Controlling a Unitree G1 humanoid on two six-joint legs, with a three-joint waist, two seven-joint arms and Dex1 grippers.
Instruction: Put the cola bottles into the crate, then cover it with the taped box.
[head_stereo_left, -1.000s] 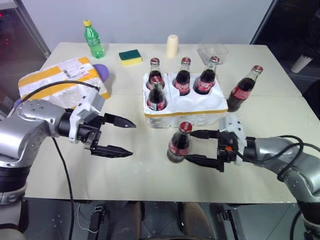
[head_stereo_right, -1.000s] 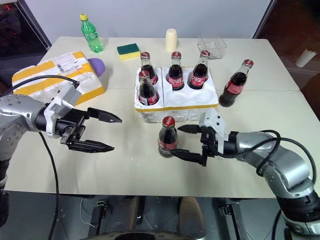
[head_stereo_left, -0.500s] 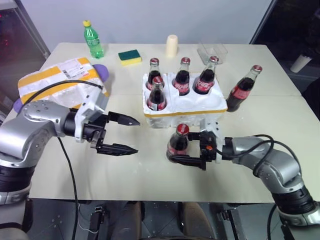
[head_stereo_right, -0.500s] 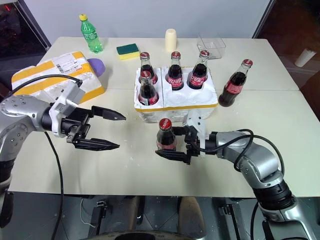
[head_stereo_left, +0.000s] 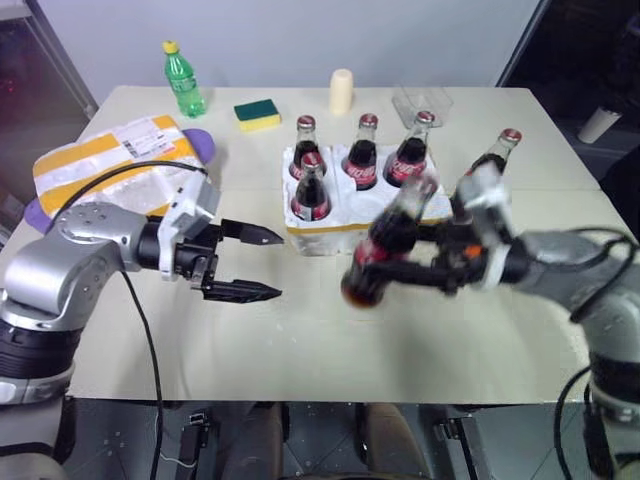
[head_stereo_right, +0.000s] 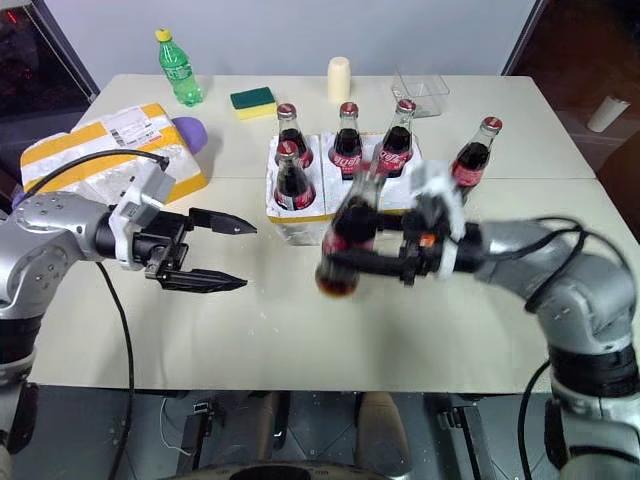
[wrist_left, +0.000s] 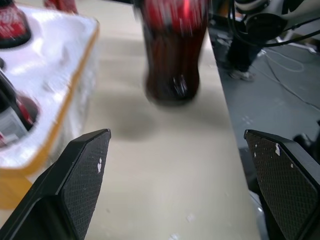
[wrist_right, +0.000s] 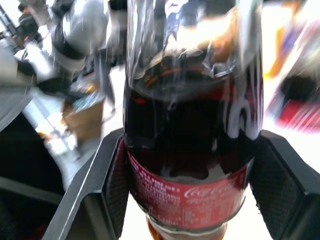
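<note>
Left eye view, largest items first. Worktop (head_stereo_left: 300, 360) carries all task items. Taped box (head_stereo_left: 110, 160) lies at far left, well apart from the crate, not yet used as cover. Crate (head_stereo_left: 345, 225) sits mid-worktop, yellow band round its rim.

Progress: four cola bottles stand in the crate, three in the far row (head_stereo_left: 366, 152) and one in the near-left well (head_stereo_left: 311, 190). Two near wells look unfilled. One more bottle (head_stereo_left: 488, 170) stands upright on the worktop just right of the crate. Sixth bottle (head_stereo_left: 385, 245) is in the right hand (head_stereo_left: 425, 262), clear of the worktop, near side of the crate. Judged: four of six placed, fifth in transit, sixth and the cover step left.

Right hand: clenched on the held bottle; right wrist view shows both fingers (wrist_right: 107, 185) pressed against the label zone. Left hand (head_stereo_left: 262, 262): released, fingers spread wide, grasping nothing, hovering left of the crate.

Held bottle orientation: tilted, long axis running from base at near-left up to cap at far-right, cap leaning toward the crate. It will need righting before it drops into a well. Crated bottles: long axis upright, caps up.
</note>
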